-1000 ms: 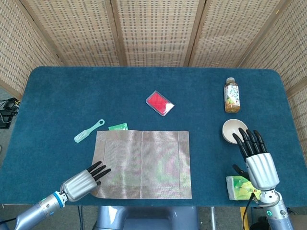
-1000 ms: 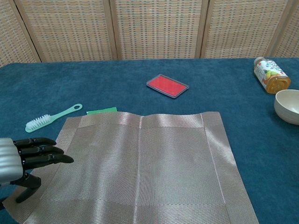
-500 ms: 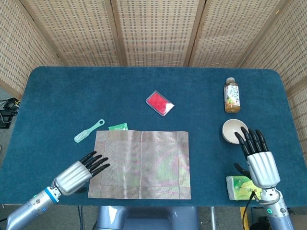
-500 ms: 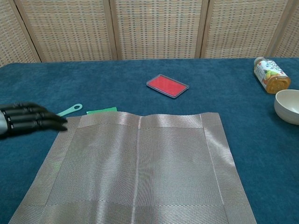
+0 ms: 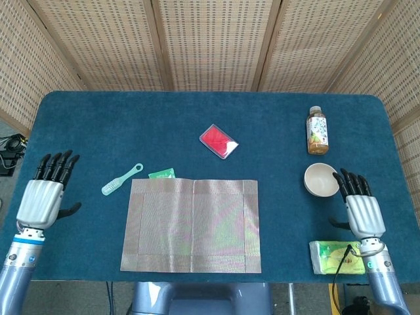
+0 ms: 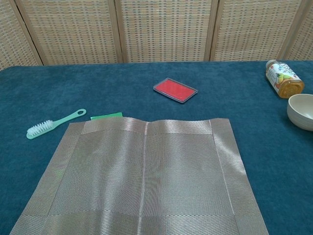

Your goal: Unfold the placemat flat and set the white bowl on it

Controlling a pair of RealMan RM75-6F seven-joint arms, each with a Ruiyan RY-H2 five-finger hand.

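The beige woven placemat (image 5: pixel 191 225) (image 6: pixel 142 178) lies spread flat on the blue table near the front edge, with a slight ridge along its far edge. The white bowl (image 5: pixel 320 180) (image 6: pixel 301 111) stands upright on the cloth to the right of the mat, apart from it. My right hand (image 5: pixel 361 209) hovers just right of the bowl, fingers apart, holding nothing. My left hand (image 5: pixel 44 193) is at the table's left edge, well clear of the mat, fingers straight and empty. Neither hand shows in the chest view.
A green brush (image 5: pixel 121 179) (image 6: pixel 55 123) and a small green packet (image 5: pixel 161 174) (image 6: pixel 106 116) lie by the mat's far left corner. A red case (image 5: pixel 218 141) (image 6: pixel 175 89) sits mid-table. A bottle (image 5: pixel 316 130) (image 6: pixel 284 79) lies behind the bowl. A green tissue pack (image 5: pixel 336 256) lies front right.
My left hand has left the mat's front left corner and swung out to the table's left edge. The mat now lies flat. My right hand drew back slightly toward the right of the bowl.
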